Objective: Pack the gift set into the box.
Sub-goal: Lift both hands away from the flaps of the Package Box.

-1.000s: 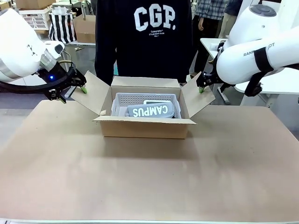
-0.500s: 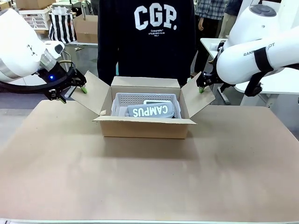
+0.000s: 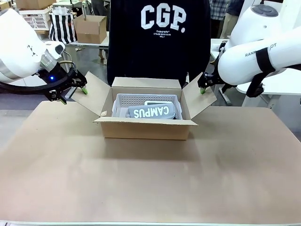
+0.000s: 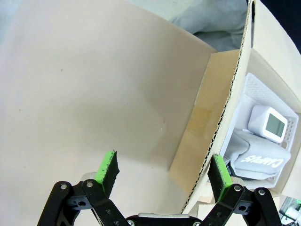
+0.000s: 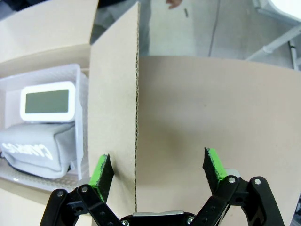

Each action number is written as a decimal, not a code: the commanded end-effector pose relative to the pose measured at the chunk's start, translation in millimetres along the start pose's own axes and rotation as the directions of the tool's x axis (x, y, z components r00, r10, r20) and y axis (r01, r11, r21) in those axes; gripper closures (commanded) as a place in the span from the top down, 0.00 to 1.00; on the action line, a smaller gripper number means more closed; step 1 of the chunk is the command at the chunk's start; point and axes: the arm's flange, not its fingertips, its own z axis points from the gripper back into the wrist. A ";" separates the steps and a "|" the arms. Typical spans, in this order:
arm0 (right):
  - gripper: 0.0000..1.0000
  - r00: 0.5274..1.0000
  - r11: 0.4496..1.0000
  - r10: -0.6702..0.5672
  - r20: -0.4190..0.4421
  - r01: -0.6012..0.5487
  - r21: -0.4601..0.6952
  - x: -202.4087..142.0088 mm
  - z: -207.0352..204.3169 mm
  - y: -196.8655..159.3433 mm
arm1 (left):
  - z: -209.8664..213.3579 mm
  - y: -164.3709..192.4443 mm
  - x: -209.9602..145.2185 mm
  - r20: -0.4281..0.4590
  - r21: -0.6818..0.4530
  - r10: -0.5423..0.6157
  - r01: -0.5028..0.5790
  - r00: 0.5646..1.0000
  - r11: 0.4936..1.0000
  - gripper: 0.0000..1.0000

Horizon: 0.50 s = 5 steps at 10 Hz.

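The box (image 3: 146, 128) stands open at the table's middle back with its four flaps spread. Inside lies the gift set: a pale grey perforated tray (image 3: 123, 100) holding a grey "CAMPUS" pack (image 3: 153, 111) and a small white clock (image 4: 268, 123). My left gripper (image 3: 73, 93) is open at the outer tip of the left flap (image 3: 94, 94). In the left wrist view that flap's corrugated edge (image 4: 221, 122) runs up between the fingers (image 4: 107, 169). My right gripper (image 3: 203, 86) is open too, straddling the right flap (image 5: 113, 117), its pads (image 5: 212, 165) apart from the cardboard.
A person in a dark sweatshirt (image 3: 157, 42) stands right behind the box. The brown paper-covered table (image 3: 150, 179) stretches wide in front of the box. Far back left are a smaller carton (image 3: 91, 28) and a white lattice crate (image 3: 36, 19).
The person behind the box has shifted to the right. Both arms, the box and the gift set stay where they were.
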 end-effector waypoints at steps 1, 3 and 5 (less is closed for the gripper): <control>1.00 1.000 1.000 -0.016 0.006 0.016 -0.026 2.1 0.9 4.8 | 1.4 -0.8 0.0 0.014 0.016 0.008 -0.008 1.000 1.000 1.00; 1.00 1.000 1.000 -0.016 0.006 0.016 -0.026 2.1 0.9 4.8 | 1.4 -0.8 0.0 0.014 0.016 0.008 -0.008 1.000 1.000 1.00; 1.00 1.000 1.000 -0.016 0.006 0.016 -0.026 2.1 0.9 4.8 | 1.4 -0.8 0.0 0.014 0.016 0.008 -0.008 1.000 1.000 1.00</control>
